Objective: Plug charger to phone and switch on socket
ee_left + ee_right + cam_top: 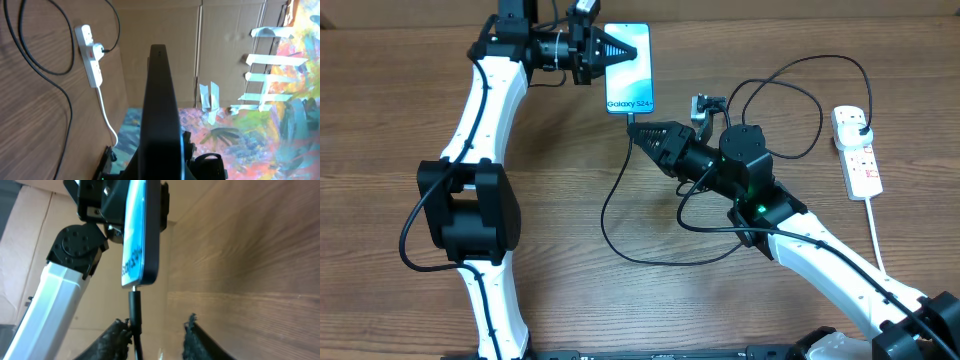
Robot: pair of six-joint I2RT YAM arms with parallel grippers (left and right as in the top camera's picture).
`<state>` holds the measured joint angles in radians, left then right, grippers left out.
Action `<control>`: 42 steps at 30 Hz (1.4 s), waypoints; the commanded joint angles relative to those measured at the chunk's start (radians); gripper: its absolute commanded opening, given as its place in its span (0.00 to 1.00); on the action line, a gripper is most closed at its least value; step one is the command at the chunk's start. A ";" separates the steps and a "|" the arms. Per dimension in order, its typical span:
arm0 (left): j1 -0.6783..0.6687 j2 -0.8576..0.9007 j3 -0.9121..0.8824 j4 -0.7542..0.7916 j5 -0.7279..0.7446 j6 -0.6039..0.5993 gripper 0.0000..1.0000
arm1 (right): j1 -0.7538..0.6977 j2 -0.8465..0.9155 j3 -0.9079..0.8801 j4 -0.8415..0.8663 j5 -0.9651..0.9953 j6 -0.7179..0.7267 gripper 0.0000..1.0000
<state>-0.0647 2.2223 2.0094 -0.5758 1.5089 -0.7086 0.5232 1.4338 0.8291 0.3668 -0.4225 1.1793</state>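
Note:
The phone is held up above the table's far middle, its screen lit light blue. My left gripper is shut on its left edge; in the left wrist view the phone shows edge-on between the fingers. The charger's black connector meets the phone's bottom end, also seen in the right wrist view below the phone. My right gripper is open around the cable, whose side touches its left finger. The cable loops to a white plug in the white socket.
A small grey-and-black camera sits on the right arm's wrist. The socket's thick white cord runs toward the front right edge. Cardboard panels and a colourful mat lie beyond the table's edge.

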 commanded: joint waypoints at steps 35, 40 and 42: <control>0.026 -0.002 -0.132 -0.571 -0.761 0.675 0.04 | -0.065 0.005 0.006 -0.567 0.017 -0.242 1.00; 0.027 -0.002 -0.223 -0.490 -0.761 0.632 0.04 | -0.065 0.005 0.006 -0.620 0.017 -0.272 1.00; 0.027 -0.002 -0.257 -0.460 -0.761 0.625 0.04 | -0.065 0.005 0.006 -0.631 0.017 -0.272 1.00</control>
<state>-0.0376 2.2238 1.7935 -1.0626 0.7372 -0.0566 0.4595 1.4338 0.8291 -0.2584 -0.4114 0.9428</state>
